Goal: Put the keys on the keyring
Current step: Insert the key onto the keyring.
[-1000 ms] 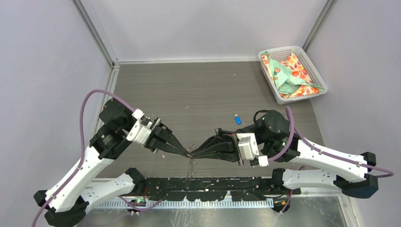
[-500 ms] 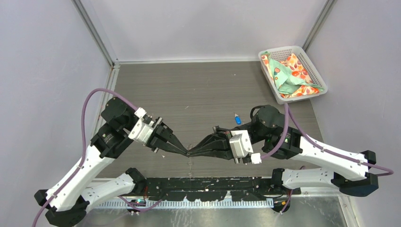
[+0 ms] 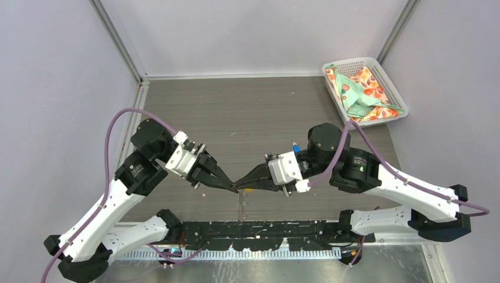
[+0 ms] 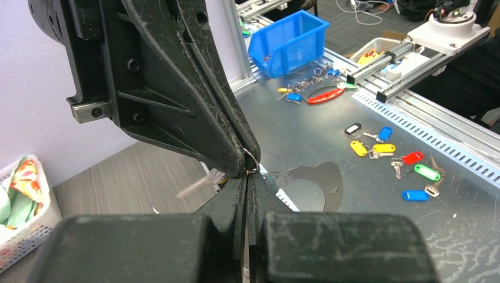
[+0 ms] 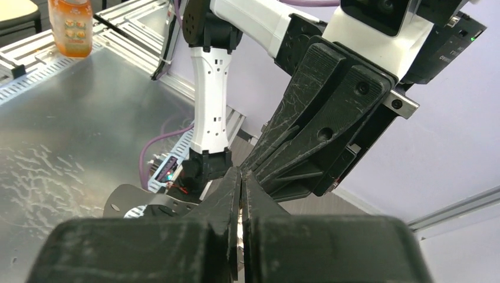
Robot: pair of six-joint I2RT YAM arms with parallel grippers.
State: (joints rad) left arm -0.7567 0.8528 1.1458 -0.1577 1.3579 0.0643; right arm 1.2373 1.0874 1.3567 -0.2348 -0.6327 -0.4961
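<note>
Both clenched tip to tip: left pincer [image 3: 234, 188], right pincer [image 3: 241, 186], meeting at the keyring [image 4: 252, 162] (thin, light, probably slippery). I'd pinch its metal bit.

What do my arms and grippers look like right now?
The left arm and right arm have white links with black joints. A purple cable loops along each. Behind the black left gripper and right gripper sits a white block. The fingers are long tapered wedges, scuffed with pale scratches.

White arms [image 3: 109, 203], purple cables [image 3: 127, 110], black joints [image 3: 140, 172]
</note>
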